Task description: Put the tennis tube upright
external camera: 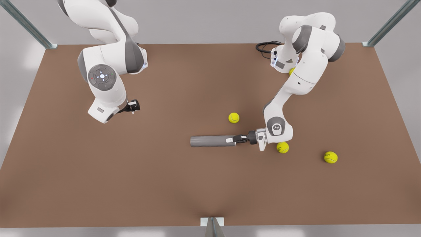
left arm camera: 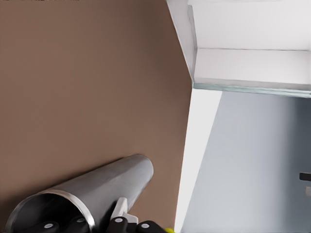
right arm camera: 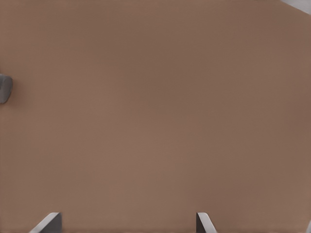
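Observation:
The tennis tube (external camera: pixel 210 141) is a plain grey cylinder lying flat on the brown table (external camera: pixel 184 82), near the middle, lengthwise across the front view. My left gripper (external camera: pixel 237 139) is on the arm at the front view's right, held low and level, and is shut on the tube's hollow end. In the left wrist view the tube (left arm camera: pixel 104 182) runs away from the camera with its open rim nearest. One finger (left arm camera: pixel 121 209) lies on the outside of the wall. My right gripper (external camera: pixel 133 106) waits open above bare table at the front view's left, fingertips (right arm camera: pixel 47 222) wide apart.
Several yellow-green tennis balls lie on the table: one (external camera: pixel 234 117) just behind the tube, one (external camera: pixel 282 147) beside the left wrist, one (external camera: pixel 330 157) further right, and one (external camera: pixel 291 70) half hidden by the arm. A black cable (external camera: pixel 264 47) coils at the back edge.

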Action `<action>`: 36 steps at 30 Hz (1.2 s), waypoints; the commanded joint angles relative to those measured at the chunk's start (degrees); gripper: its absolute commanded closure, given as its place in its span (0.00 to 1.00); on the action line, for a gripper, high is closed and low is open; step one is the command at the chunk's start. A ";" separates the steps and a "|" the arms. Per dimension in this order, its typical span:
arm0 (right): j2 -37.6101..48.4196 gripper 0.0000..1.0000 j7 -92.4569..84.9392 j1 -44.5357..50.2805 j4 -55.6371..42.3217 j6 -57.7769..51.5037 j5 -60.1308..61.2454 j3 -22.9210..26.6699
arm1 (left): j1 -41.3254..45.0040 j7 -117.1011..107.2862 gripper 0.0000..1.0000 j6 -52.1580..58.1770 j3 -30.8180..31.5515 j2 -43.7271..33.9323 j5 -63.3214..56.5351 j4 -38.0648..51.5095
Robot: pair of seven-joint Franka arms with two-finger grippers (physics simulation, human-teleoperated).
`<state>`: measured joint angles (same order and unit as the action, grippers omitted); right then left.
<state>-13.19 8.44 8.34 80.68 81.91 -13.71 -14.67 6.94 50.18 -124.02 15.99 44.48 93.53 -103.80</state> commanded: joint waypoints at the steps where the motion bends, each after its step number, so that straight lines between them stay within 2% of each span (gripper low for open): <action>1: 0.01 0.00 0.00 0.01 0.00 0.00 0.00 -0.01 | 0.00 0.00 0.75 0.09 0.00 0.00 -0.02 0.00; 16: 0.01 0.00 -0.09 0.01 -0.09 -0.08 0.00 0.26 | 0.00 0.09 0.79 0.18 -0.09 -3.16 -0.11 -2.37; 27: 0.01 0.00 0.00 0.01 0.00 -0.08 0.00 0.26 | -0.09 -1.49 0.79 0.18 -0.97 -8.88 -0.63 -6.15; 36: 0.09 0.00 -0.09 -0.34 -0.09 -0.08 0.00 0.26 | -0.09 -17.93 0.79 0.36 -5.98 -15.03 -18.21 -6.15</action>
<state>-13.10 8.35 8.00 80.60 81.83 -13.71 -14.41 6.84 31.30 -123.71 9.72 29.08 77.97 -109.95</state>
